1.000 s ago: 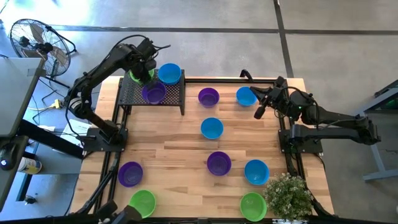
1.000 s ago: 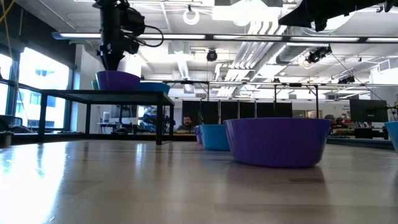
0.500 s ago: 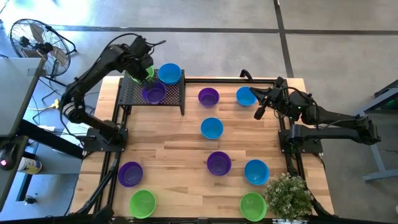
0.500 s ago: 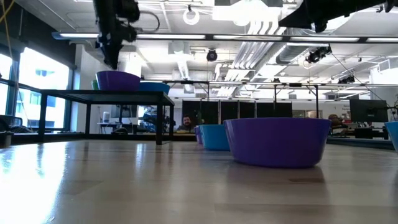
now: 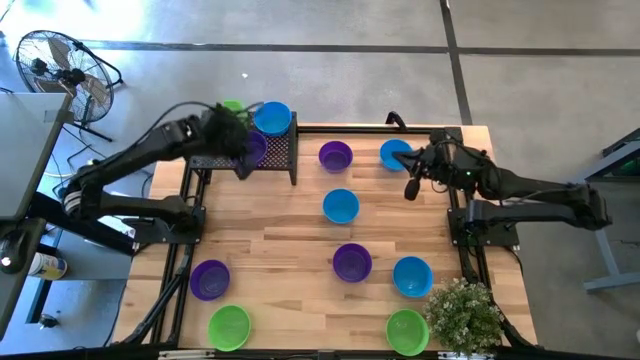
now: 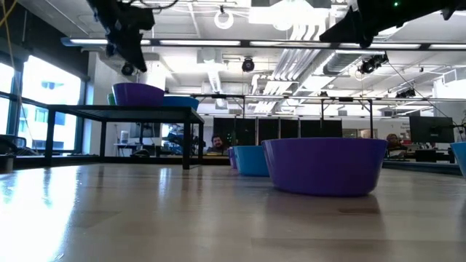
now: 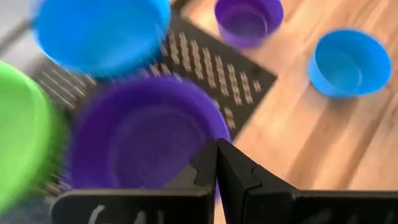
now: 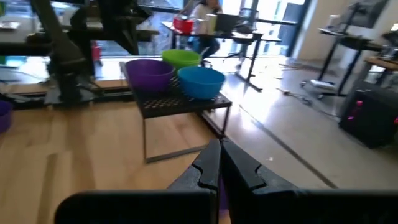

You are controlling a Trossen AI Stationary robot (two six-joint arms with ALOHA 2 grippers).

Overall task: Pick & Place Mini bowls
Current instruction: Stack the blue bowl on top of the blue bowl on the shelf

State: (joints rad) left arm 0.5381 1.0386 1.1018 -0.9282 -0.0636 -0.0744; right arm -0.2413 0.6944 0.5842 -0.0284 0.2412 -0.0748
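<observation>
- Left gripper (image 7: 216, 163): jaws pressed flat together, nothing between them. From above it hangs over the black mesh rack (image 5: 275, 157), at about 10 o'clock on the table (image 5: 270, 245), right over the purple bowl on the rack (image 7: 140, 134).
- That rack carries three mini bowls: the purple one, a blue bowl (image 5: 272, 118) at the rack's 1 o'clock corner and a green bowl (image 5: 232, 106) peeking out at its 11 o'clock side, mostly hidden by the arm. In the low view the purple one and slivers of blue and green show up on top of the rack.
- Right gripper (image 8: 219, 168): jaws also squeezed shut and empty. It sits up around 2 o'clock on the table, pointing toward the middle, just beside a blue bowl near the far edge (image 5: 394, 154).
- Rest of the bowls are loose on the wood:
- purple bowl by the rack (image 5: 335, 156) at 12 o'clock, just off the rack's right leg
- blue bowl in the centre (image 5: 340, 206)
- purple bowl below centre (image 5: 352, 262) at roughly 6 o'clock
- blue bowl at 5 o'clock (image 5: 412, 276), with a green bowl near the plant (image 5: 407, 330) closer to the front edge
- purple bowl at 7 o'clock (image 5: 210, 279) and a green bowl in the front-left corner (image 5: 229, 326) right below it
- A little potted plant (image 5: 463, 315) sits in the 5 o'clock corner.
- A fan (image 5: 58, 66) stands on the floor off past the table's 10 o'clock corner.
</observation>
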